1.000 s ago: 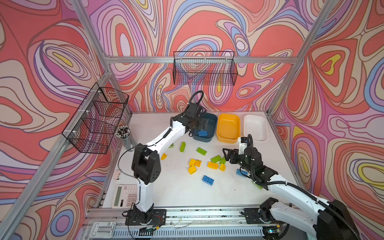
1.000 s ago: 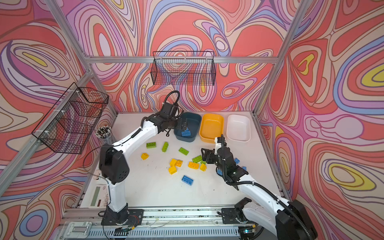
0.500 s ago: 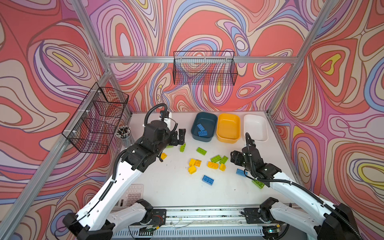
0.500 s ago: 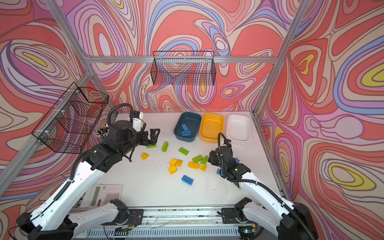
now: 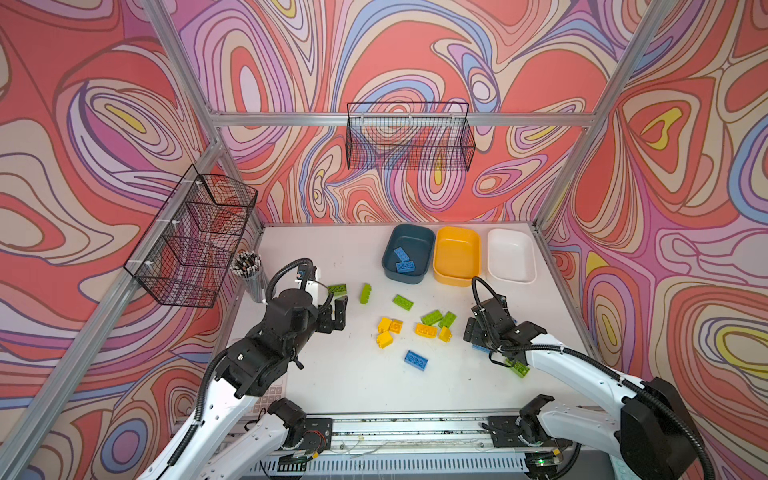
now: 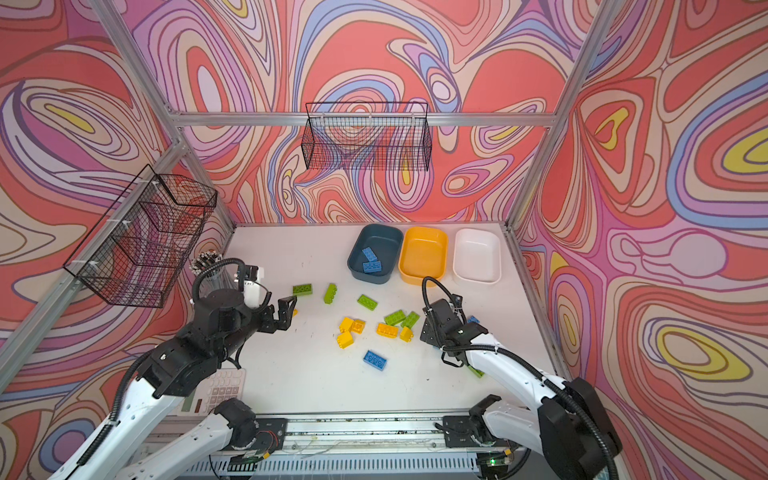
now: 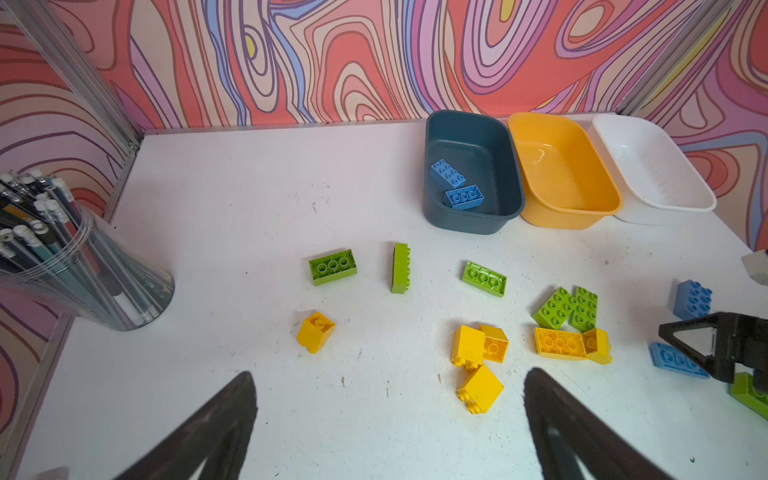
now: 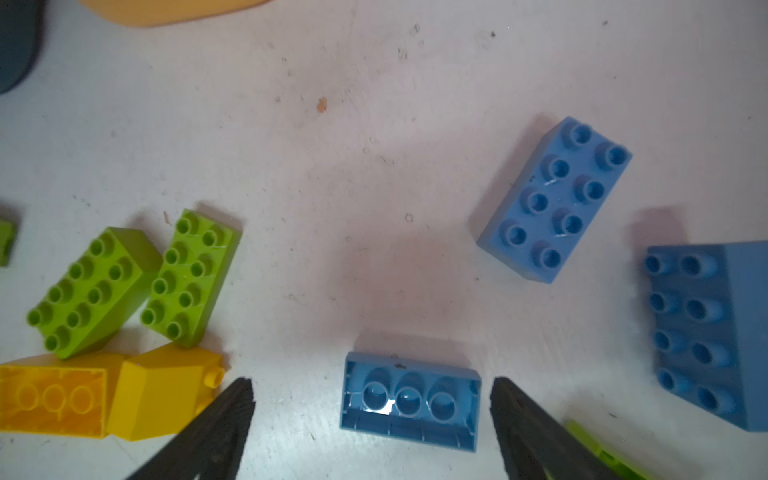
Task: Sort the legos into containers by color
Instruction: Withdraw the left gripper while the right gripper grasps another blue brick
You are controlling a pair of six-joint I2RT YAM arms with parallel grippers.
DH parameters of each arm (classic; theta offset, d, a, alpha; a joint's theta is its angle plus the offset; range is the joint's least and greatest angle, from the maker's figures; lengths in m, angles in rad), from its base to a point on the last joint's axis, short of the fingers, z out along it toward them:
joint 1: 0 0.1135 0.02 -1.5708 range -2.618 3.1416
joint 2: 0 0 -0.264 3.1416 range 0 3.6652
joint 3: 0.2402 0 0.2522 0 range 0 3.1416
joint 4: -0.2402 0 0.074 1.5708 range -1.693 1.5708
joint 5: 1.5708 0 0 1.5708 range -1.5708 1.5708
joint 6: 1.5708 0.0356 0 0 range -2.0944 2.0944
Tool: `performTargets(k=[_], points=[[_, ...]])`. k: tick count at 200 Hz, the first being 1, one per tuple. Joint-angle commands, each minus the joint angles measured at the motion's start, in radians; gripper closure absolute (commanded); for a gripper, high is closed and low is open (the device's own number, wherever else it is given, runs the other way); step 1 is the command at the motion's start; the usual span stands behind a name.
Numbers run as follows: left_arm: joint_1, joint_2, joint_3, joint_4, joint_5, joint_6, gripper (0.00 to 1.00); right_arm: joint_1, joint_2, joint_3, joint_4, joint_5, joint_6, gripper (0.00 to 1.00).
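**Caller:** Right wrist view first: your right gripper [image 8: 371, 380] hangs low with fingers spread. An upside-down blue brick [image 8: 409, 401] lies on the table [image 7: 249, 208] between them, with a gap either side. Nothing grasped.

**Spotter:** And your left gripper [image 7: 389, 372]?

**Caller:** Spread wide as well, empty, over bare table, with a lone yellow brick [image 7: 316, 331] just ahead.

**Spotter:** Farther out?

**Caller:** Green bricks [image 7: 332, 267] and a yellow bunch [image 7: 469, 347] lie scattered mid-table. At the far edge your blue tub [image 7: 473, 145] holds two blue blocks [image 7: 464, 196]. The yellow tub [image 7: 561, 174] and white tub [image 7: 652, 170] stand beside it in a row.
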Motion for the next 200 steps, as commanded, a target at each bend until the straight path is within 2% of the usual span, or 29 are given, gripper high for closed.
performTargets(k=[1,96,122,179,200], points=[[0.003,-0.042,-0.01,0.034,-0.002,0.03,0.0,-0.004,0.002,0.019,-0.027,0.01,0.04,0.06],[0.003,-0.052,-0.012,0.031,0.014,0.055,0.0,-0.004,0.034,-0.047,-0.005,-0.01,0.085,0.07],[0.003,-0.045,-0.012,0.028,0.011,0.056,0.01,-0.005,0.067,-0.044,0.008,-0.009,0.086,0.12],[0.003,-0.035,-0.012,0.029,0.018,0.058,0.01,-0.004,0.132,-0.045,0.047,-0.019,0.078,0.16],[0.003,-0.039,-0.014,0.03,0.018,0.059,0.0,-0.004,0.13,-0.042,0.04,-0.006,0.075,0.22]])
